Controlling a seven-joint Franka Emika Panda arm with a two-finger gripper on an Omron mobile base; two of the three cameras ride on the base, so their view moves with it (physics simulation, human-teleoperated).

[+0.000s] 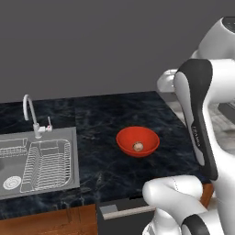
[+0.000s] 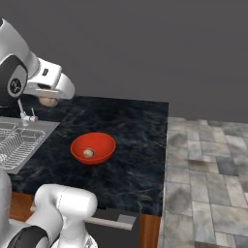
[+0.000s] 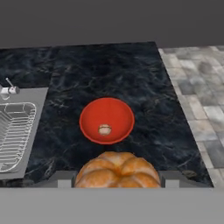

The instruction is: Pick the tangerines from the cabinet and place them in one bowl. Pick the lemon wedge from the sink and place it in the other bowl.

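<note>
My gripper (image 3: pixel 117 180) is shut on a ribbed orange tangerine (image 3: pixel 117 169), which bulges between the two fingers at the bottom of the hand view. From the right base view the same tangerine (image 2: pixel 47 101) peeks out under the white hand (image 2: pixel 51 85), high above the counter near the faucet. Ahead and below sits the glossy red bowl (image 1: pixel 126 139) (image 2: pixel 100 143) (image 3: pixel 93 114) with a small pale object inside. The steel sink (image 1: pixel 75 158) (image 3: pixel 40 114) lies left of the bowl. The cabinet, the lemon wedge and the other bowl are out of view.
A wire dish rack (image 1: pixel 46 163) fills the sink, with a curved faucet (image 1: pixel 28 108) behind it. The black marble counter (image 1: pixel 101 114) ends at a tiled floor (image 2: pixel 208 160) on the right. The arm's white links (image 1: pixel 202 119) rise at the counter's right end.
</note>
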